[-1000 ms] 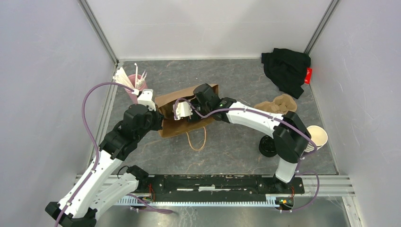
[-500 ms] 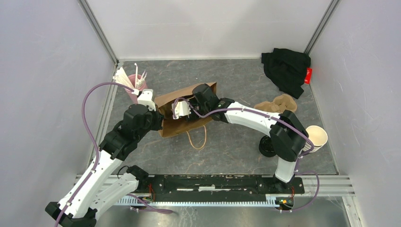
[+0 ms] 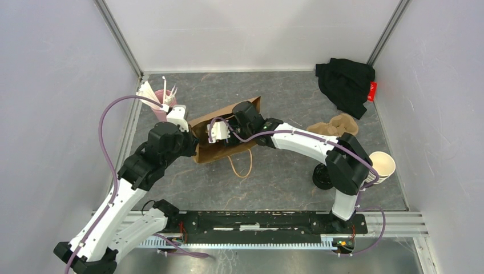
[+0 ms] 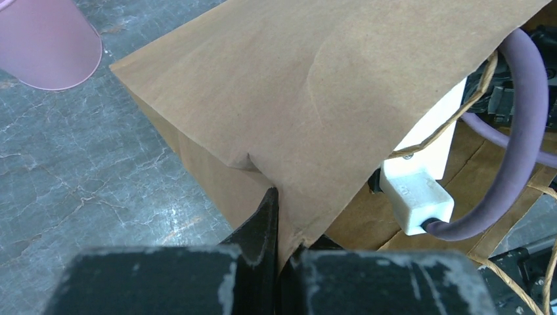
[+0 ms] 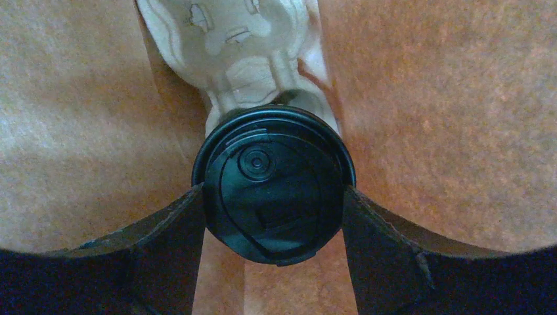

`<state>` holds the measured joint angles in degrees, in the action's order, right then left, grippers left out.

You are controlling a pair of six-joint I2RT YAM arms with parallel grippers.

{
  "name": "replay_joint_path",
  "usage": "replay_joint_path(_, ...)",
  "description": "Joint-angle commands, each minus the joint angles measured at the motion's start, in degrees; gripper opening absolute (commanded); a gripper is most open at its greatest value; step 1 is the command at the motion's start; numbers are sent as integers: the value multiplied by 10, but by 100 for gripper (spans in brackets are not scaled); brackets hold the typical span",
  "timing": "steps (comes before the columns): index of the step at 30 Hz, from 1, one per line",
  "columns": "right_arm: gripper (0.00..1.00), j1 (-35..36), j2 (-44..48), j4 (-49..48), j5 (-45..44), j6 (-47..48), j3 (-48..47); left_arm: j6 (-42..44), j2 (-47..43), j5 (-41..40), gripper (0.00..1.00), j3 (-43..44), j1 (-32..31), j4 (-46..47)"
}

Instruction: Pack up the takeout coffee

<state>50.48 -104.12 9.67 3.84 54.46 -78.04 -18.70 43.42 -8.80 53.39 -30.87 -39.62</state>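
A brown paper bag (image 3: 224,153) stands open at mid table. My left gripper (image 3: 193,146) is shut on the bag's near left edge; in the left wrist view the paper (image 4: 315,85) is pinched between the jaws of the gripper (image 4: 279,249). My right gripper (image 3: 220,132) reaches down into the bag. In the right wrist view the gripper (image 5: 272,197) holds the takeout coffee (image 5: 272,180), with the fingers (image 5: 171,230) against both sides of its black dome lid. The cup's side is hidden. A pale pulp carrier (image 5: 230,39) lies below it in the bag.
A pink cup of white utensils (image 3: 162,103) stands just left of the bag. The bag's handle loop (image 3: 240,168) lies in front. Pulp carriers (image 3: 337,125), a stack of black lids (image 3: 323,177), cream-rimmed cups (image 3: 381,165) and a black cloth (image 3: 345,83) are at the right.
The left arm has shifted slightly away from me with the bag's edge, and the bag's mouth has tilted a little. The right gripper stays inside the bag with the coffee.
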Motion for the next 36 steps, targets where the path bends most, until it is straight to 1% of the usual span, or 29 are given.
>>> replay_joint_path(1, 0, -3, 11, 10, 19, -13, -3, 16, 2, 50, 2, 39, -1, -11)
replay_joint_path(14, 0, -3, 34, 109, 51, -41, -20, -3, 20, 112, 2, 78, -1, -47)
replay_joint_path(18, 0, 0, 36, 160, 61, -54, -44, -17, 32, 129, 2, 94, -1, -59)
replay_joint_path(25, 0, 11, 44, 246, 57, -94, -69, -41, 81, 120, 2, 148, -1, -123)
replay_joint_path(28, 0, 18, 47, 269, 57, -115, -63, -50, 101, 117, 2, 171, -1, -155)
replay_joint_path(36, 0, 30, 42, 329, 62, -197, -61, -67, 125, 113, 2, 204, -1, -202)
